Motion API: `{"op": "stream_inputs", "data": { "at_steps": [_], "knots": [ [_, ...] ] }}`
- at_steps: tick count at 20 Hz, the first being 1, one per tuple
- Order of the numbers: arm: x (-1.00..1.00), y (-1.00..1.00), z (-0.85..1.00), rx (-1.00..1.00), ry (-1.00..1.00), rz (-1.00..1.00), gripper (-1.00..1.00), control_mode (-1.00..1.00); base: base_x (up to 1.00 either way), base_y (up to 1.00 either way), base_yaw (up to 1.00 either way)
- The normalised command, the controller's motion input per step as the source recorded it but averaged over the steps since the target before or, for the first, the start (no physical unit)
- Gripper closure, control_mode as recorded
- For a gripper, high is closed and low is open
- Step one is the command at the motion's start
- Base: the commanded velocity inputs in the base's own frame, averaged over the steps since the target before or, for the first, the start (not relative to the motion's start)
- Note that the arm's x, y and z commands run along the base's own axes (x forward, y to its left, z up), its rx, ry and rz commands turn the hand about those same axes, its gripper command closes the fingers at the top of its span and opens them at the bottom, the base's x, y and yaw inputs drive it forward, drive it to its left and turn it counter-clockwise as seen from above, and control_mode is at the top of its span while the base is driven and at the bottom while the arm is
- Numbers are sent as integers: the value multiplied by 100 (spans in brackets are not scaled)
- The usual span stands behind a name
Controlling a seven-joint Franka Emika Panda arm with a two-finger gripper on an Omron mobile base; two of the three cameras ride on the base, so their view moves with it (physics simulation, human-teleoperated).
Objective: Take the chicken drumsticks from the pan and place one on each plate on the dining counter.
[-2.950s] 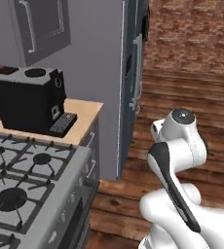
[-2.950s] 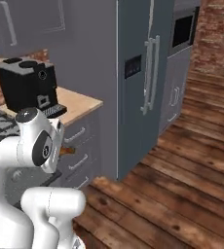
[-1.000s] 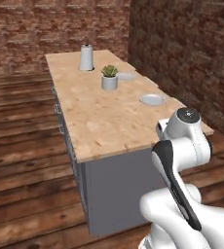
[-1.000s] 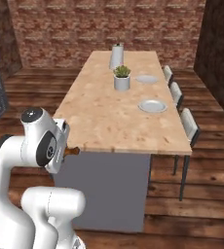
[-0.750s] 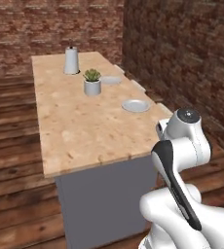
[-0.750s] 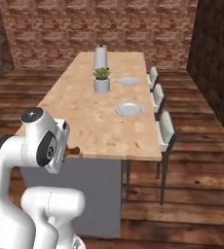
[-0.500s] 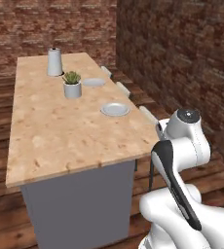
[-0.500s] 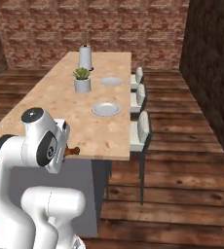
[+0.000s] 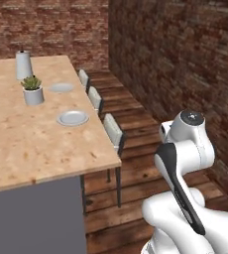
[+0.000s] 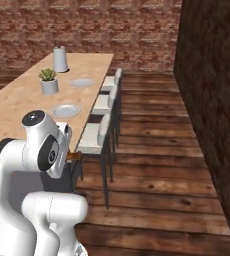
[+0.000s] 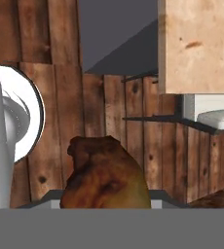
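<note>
while clamped on a chicken drumstick (image 11: 105, 175), jaws tucked low beside the dining counter (image 9: 22, 144), arm folded

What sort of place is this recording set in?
Most likely the dining side of a home kitchen: a long wooden counter with stools along one side and two plates laid out, plus a potted plant. Brick walls and plank flooring surround it.

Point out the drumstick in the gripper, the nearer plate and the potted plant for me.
chicken drumstick (image 11: 106, 175): hand view, on its thick glossy end.
nearer plate (image 9: 72, 118): left base view, on its flat centre.
potted plant (image 9: 33, 95): left base view, on the pale pot under the leaves.
</note>
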Motion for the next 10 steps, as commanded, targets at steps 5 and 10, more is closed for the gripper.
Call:
{"op": "stream_inputs", "data": {
  "at_steps": [5, 10],
  "knots": [
    [0, 0, 0, 0, 0, 0, 100, 100, 58, -100, 26],
    [0, 0, 0, 0, 0, 0, 100, 100, 77, -100, 38]
  ]
}}
